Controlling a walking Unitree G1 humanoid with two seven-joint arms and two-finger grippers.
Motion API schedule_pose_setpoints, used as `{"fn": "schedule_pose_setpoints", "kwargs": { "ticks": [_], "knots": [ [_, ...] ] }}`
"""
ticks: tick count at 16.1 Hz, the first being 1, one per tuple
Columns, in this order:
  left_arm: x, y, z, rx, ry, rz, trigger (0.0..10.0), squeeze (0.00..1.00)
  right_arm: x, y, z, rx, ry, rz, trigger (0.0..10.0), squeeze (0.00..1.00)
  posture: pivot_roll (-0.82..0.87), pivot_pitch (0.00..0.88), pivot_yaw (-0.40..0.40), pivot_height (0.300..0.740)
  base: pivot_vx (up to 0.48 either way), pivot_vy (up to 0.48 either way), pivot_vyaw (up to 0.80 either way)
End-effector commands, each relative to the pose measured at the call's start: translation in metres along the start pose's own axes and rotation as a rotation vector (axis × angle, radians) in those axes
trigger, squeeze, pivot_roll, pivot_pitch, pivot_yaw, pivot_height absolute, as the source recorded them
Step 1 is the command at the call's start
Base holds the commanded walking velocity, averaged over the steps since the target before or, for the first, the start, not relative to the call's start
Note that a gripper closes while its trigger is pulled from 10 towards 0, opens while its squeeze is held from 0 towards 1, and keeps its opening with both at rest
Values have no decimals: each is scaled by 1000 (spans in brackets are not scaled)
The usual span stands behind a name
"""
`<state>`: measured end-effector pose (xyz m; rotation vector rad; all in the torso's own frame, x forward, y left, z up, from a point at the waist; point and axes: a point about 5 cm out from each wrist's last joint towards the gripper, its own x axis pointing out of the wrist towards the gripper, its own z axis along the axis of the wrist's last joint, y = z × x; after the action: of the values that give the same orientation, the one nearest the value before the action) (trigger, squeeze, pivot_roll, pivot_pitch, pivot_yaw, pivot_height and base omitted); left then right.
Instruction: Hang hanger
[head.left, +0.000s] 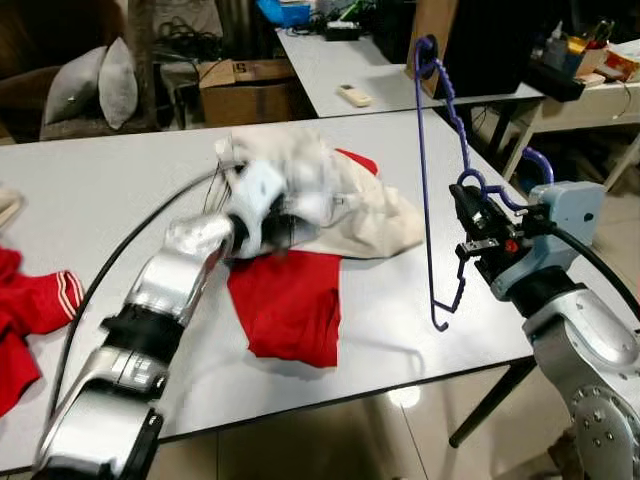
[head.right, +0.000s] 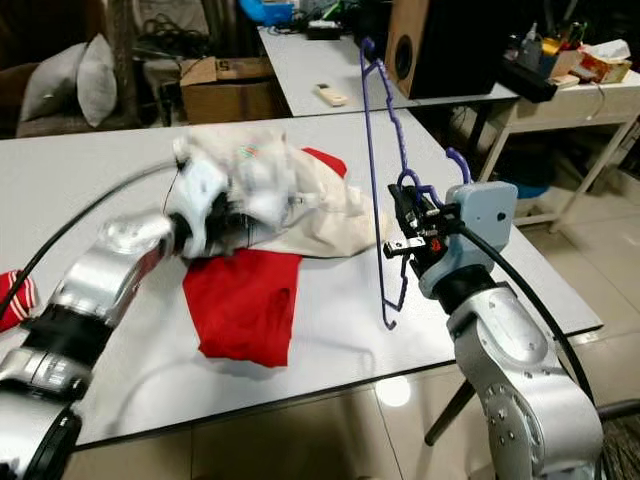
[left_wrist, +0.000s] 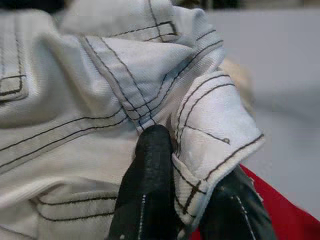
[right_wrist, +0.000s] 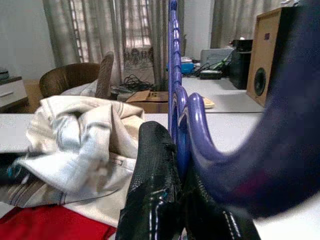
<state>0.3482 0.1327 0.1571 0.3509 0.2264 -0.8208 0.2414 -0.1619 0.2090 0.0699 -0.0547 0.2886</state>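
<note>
Two arms: both reach over the grey table (head.left: 120, 190).
Left gripper (left_wrist: 182, 200): its arm stretches forward across the middle of the table; the fingers pinch a stitched fold of the cream garment (head.left: 330, 195), blurred in the head views.
Right gripper (head.left: 478, 225): raised at the table's right edge, fingers pressed together on the purple hanger (head.left: 432, 180) near its hook.
Hanger: one, held on end above the table, right of the cream garment.
Garments: one cream, one red shirt (head.left: 290, 300) under it, more red cloth (head.left: 30, 310) at the near left.
Room: second table (head.left: 370, 60), cardboard box (head.left: 245, 85), wooden speaker (head.right: 440, 45), grey cushions (head.left: 95, 80), curtains (right_wrist: 120, 35).
</note>
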Motion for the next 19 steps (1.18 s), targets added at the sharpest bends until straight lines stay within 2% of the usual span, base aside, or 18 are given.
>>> {"fn": "schedule_pose_setpoints", "kwargs": {
  "ticks": [1, 2, 5, 6, 7, 8, 9, 10, 11, 12, 13, 14, 16, 18, 19],
  "knots": [
    [-6, -17, -2, 62, 58, -183, 10000, 1000, 8, 0, 8, -25, -33, 33, 10000, 0, -65, 0, 30, 740, 0, 0, 0],
    [-18, -30, -7, 105, 113, -304, 10000, 1000, 13, -1, 13, -49, -42, 56, 10000, 0, -64, 0, 30, 740, 0, 0, 0],
    [-38, -42, -4, 135, 127, -430, 10000, 1000, 20, -4, 21, -83, -56, 84, 10000, 0, -62, 0, 27, 740, 0, 0, 0],
    [-53, -47, -4, 133, 175, -505, 10000, 1000, 28, -6, 28, -127, -64, 118, 10000, 0, -59, 0, 27, 740, 0, 0, 0],
    [-60, -48, -6, 127, 215, -537, 10000, 1000, 36, -5, 34, -166, -69, 162, 10000, 0, -56, 0, 30, 740, 0, 0, 0],
    [-60, -48, -6, 127, 215, -537, 10000, 1000, 36, -5, 34, -166, -69, 162, 10000, 0, -56, 0, 30, 740, 0, 0, 0],
    [-62, -48, -7, 127, 226, -542, 10000, 1000, 42, -1, 38, -210, -66, 230, 10000, 0, -58, 0, 32, 740, 0, 0, 0],
    [-63, -49, -3, 123, 216, -547, 10000, 1000, 57, 11, 44, -317, -44, 381, 10000, 0, -58, 0, 34, 740, 0, 0, 0],
    [-64, -49, 3, 118, 199, -553, 10000, 1000, 72, 21, 42, -481, -20, 459, 10000, 0, -53, 0, 37, 740, 0, 0, 0],
    [-67, -51, 8, 117, 191, -561, 10000, 1000, 86, 27, 34, -669, 10, 494, 10000, 0, -53, 0, 37, 740, 0, 0, 0],
    [-68, -51, 10, 118, 183, -562, 10000, 1000, 95, 30, 26, -777, 29, 510, 10000, 0, -46, 0, 34, 740, 0, 0, 0],
    [-69, -51, 11, 117, 181, -561, 10000, 1000, 98, 31, 22, -811, 34, 518, 10000, 0, -46, 0, 34, 740, 0, 0, 0],
    [-74, -50, 18, 113, 157, -566, 10000, 1000, 113, 36, 4, -970, 56, 545, 10000, 0, -40, 0, 33, 740, 0, 0, 0],
    [-76, -50, 21, 112, 147, -569, 10000, 1000, 118, 36, -6, -1038, 65, 560, 10000, 0, -39, 0, 33, 740, 0, 0, 0],
    [-80, -48, 25, 107, 143, -565, 10000, 1000, 123, 38, -20, -1093, 74, 584, 10000, 0, -31, 0, 29, 740, 0, 0, 0]
  ]
}}
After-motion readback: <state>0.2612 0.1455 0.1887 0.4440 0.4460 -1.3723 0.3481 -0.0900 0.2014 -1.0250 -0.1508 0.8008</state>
